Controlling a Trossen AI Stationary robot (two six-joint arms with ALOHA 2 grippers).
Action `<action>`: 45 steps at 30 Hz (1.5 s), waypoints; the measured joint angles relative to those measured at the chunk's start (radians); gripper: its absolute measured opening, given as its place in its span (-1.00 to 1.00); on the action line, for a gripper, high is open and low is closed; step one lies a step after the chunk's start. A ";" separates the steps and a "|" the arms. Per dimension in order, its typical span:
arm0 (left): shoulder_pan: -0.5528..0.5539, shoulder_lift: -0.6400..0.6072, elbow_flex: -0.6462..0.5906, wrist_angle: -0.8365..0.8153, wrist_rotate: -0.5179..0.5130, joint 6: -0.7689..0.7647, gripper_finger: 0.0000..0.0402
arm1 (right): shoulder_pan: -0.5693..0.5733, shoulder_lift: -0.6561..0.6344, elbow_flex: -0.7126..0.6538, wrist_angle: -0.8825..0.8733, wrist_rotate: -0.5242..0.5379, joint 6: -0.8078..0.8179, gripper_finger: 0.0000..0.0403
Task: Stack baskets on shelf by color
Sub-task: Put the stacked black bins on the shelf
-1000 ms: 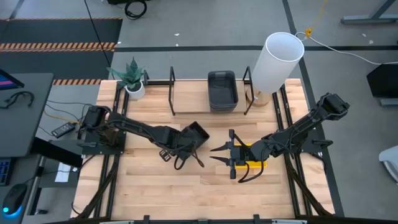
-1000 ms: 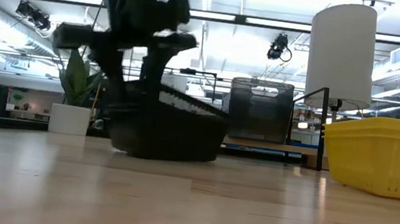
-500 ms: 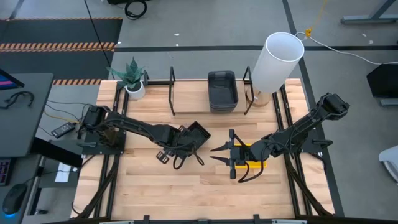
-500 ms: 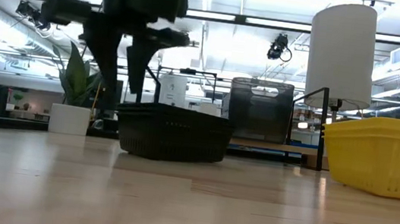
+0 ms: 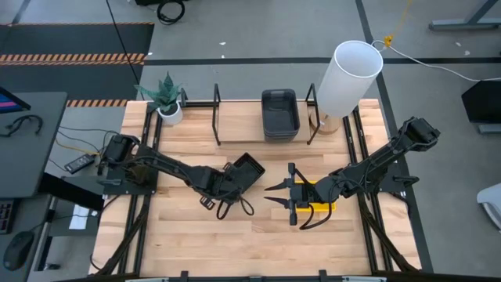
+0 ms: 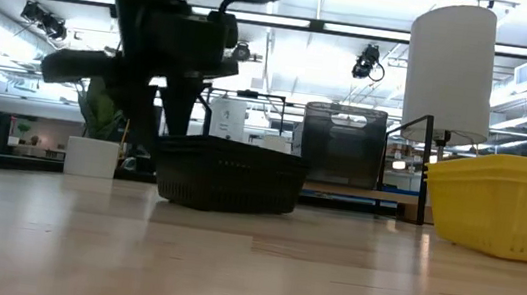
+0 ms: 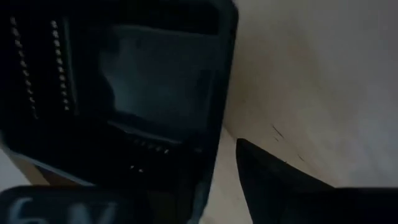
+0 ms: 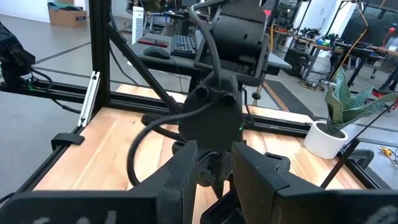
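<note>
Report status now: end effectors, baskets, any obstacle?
Left end effector over the black slatted basket, which sits flat on the wooden table. Right end effector waits mid-table above the yellow basket. Dark grey solid baskets on shelf. Nothing in the way.

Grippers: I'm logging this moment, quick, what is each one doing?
Left gripper: at the black basket, one finger over its rim; grip cannot be told.
Right gripper: open, empty, hovering beside the yellow basket.

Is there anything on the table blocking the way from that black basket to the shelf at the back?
Nothing visible does. Bare tabletop lies between the black slatted basket and the shelf. The grey baskets already sit on the shelf, slightly to one side.
</note>
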 joint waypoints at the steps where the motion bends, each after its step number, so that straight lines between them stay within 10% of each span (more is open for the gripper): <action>1: 0.000 0.000 -0.002 0.000 -0.001 -0.018 -0.40 | 0.000 0.000 0.000 0.000 0.000 0.000 -0.48; 11: 0.006 0.000 -0.001 0.011 0.068 -0.101 -0.90 | 0.000 0.000 0.000 0.000 0.000 0.000 -0.48; 25: 0.029 -0.061 0.106 -0.130 0.052 -0.290 -0.90 | 0.000 0.000 0.000 -0.002 0.000 0.000 -0.48; 45: 0.353 -0.052 0.160 -0.120 0.029 -0.239 -0.90 | 0.000 0.000 0.000 0.008 0.000 -0.005 -0.48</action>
